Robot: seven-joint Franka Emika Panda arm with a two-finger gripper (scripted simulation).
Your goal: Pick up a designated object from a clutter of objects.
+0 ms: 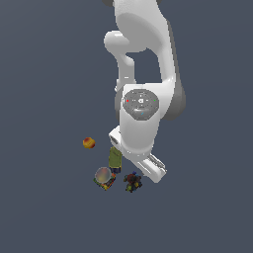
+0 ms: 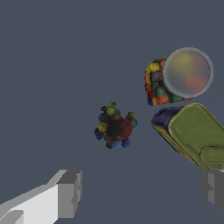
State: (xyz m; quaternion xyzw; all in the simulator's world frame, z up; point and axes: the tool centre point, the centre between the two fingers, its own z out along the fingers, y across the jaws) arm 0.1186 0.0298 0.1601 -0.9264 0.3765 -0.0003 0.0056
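The designated object (image 2: 114,126) is a small dark lump with red, yellow-green and blue specks. It lies alone on the grey floor, and the exterior view shows the same lump (image 1: 132,182) just below the arm's white hand. My gripper (image 2: 140,190) is open and hovers above it, with nothing between its widely spread fingers (image 2: 68,192). The fingers hold no part of the clutter of objects. In the exterior view the hand hides the fingertips.
An olive-green block (image 2: 197,133) stands close beside the lump, near one finger. A greyish translucent dome on a colourful base (image 2: 188,72) sits just past the block. A red-and-yellow ball (image 1: 89,143) lies apart, toward the exterior view's left.
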